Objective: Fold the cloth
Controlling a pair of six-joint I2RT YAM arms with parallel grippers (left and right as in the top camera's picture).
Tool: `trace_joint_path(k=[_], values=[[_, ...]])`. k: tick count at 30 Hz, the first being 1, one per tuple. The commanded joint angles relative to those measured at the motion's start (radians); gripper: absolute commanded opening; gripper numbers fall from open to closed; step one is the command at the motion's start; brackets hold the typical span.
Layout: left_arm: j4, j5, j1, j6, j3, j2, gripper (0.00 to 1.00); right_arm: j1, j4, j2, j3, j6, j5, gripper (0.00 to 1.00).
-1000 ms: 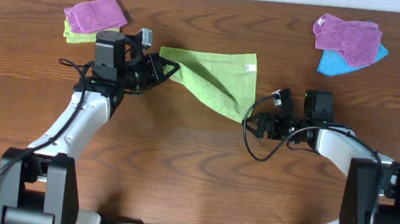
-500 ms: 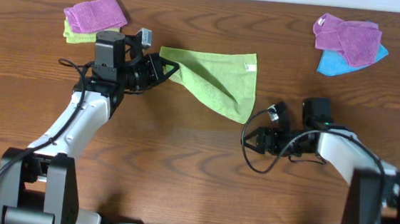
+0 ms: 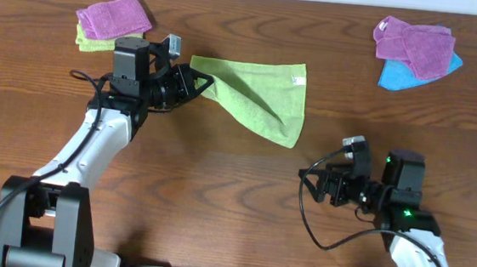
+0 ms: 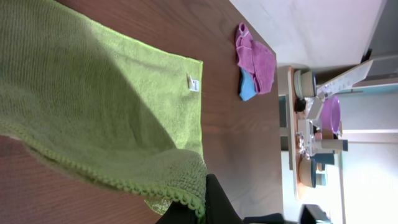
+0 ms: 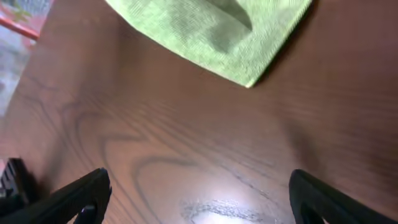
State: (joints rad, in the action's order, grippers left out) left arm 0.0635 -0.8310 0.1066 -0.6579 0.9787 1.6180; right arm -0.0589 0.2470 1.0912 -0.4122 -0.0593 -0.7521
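Observation:
The lime-green cloth lies partly folded on the table, its white tag at the far right corner. My left gripper is shut on the cloth's left corner and holds it slightly raised. In the left wrist view the cloth fills the left half of the frame, its stitched edge pinched in the gripper. My right gripper is open and empty, below and right of the cloth. In the right wrist view the cloth's near corner lies ahead of the open fingers.
A purple towel lies on a paler yellow-green folded towel at the far left. Purple towels over a blue one lie at the far right. Bare wood lies between the cloth and the front edge.
My right gripper has drawn back from the cloth's near corner, moving toward the front right. The left gripper and the cloth have stayed put.

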Motion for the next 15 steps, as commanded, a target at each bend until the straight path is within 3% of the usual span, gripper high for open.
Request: trace_joint_path(k=[1, 7, 15], values=[[0.0, 0.005, -0.002, 0.008, 0.034, 0.007, 0.06, -0.006, -0.07, 0.053, -0.003, -0.092, -0.034, 0.91], [0.001, 0.004, -0.002, 0.024, 0.034, 0.007, 0.06, -0.005, -0.317, 0.288, -0.003, -0.193, -0.181, 0.9], [0.001, 0.005, -0.002, 0.03, 0.034, 0.007, 0.06, -0.003, -0.427, 0.424, -0.003, -0.234, -0.203, 0.91]])
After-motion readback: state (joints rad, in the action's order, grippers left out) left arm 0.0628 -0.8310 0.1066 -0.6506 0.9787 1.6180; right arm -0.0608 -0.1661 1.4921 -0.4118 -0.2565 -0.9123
